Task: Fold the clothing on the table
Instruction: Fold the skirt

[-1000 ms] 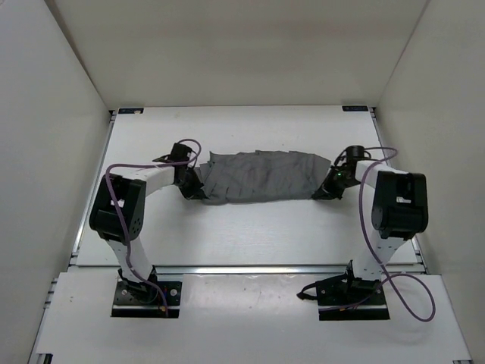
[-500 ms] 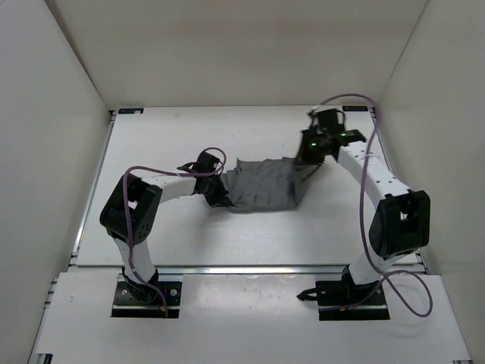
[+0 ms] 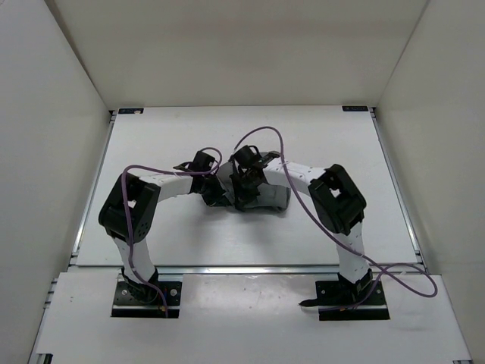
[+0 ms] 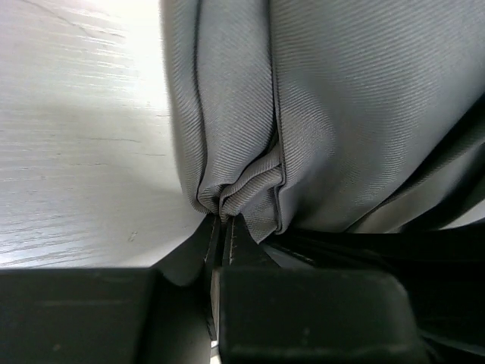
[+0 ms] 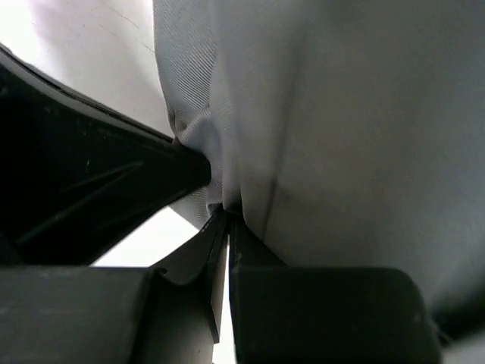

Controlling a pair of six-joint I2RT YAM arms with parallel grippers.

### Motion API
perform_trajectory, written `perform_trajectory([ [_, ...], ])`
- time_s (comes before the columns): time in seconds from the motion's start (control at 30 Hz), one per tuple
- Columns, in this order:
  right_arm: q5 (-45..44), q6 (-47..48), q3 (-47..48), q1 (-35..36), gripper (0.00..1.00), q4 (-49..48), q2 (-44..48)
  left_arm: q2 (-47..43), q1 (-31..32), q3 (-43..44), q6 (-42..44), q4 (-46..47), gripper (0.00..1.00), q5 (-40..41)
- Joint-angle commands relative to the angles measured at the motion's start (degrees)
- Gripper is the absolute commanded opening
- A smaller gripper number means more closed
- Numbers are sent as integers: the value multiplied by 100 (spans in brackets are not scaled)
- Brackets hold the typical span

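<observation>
The grey pleated clothing (image 3: 270, 196) lies bunched in a short doubled bundle at the middle of the white table (image 3: 189, 239). My left gripper (image 3: 215, 194) is at the bundle's left end, jaws nearly together and pinching a gathered edge of the fabric (image 4: 341, 114) at their tips (image 4: 226, 220). My right gripper (image 3: 242, 197) reaches across from the right and sits just beside the left one. It is shut on a fold of the same cloth (image 5: 341, 121), nipped at its tips (image 5: 226, 214). The right arm covers much of the garment from above.
White walls enclose the table on three sides, with metal rails (image 3: 89, 197) along its edges. Purple cables (image 3: 261, 136) arc above both arms. In the right wrist view the black body of the left gripper (image 5: 76, 174) sits close on the left.
The right arm has swung from the far right over to the left with the cloth's right end, doubling the garment over. The left gripper has stayed at the left end.
</observation>
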State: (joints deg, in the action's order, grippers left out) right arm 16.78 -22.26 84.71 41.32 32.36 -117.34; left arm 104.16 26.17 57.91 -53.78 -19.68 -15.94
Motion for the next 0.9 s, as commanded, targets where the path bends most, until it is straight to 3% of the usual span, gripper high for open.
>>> perform_trajectory([
  [0.0, -95, 20, 476, 148, 0, 121, -140, -72, -77, -210, 210, -150, 2, 153],
  [0.1, -270, 64, 582, 236, 0, 227, -342, -202, -112, -333, 297, -27, 4, -75],
  [0.17, -551, 46, 827, 263, 0, 507, -491, -273, -209, -499, 350, -36, 21, -294],
  [0.3, -1796, -435, 1328, 298, 0, 1306, -816, -800, -629, -868, 220, 87, 39, -471],
  [0.43, -2572, -1218, 1479, 105, 0, 2212, -1036, -1826, -1245, -1071, -45, 114, 43, -217],
  [0.6, -1838, -737, 1224, 200, 26, 1618, -494, -2452, -1746, -1115, 87, -194, 47, -67],
  [0.73, -1108, -639, 872, 263, 39, 1028, 298, -2664, -2107, -1378, 139, -176, 47, -216],
  [0.83, -1132, -490, 925, 289, 44, 1193, 843, -2752, -2117, -1484, 209, -124, 46, -242],
  [0.87, -1228, -507, 907, 280, 53, 1289, 1036, -2761, -2055, -1493, 253, -176, 46, -147],
])
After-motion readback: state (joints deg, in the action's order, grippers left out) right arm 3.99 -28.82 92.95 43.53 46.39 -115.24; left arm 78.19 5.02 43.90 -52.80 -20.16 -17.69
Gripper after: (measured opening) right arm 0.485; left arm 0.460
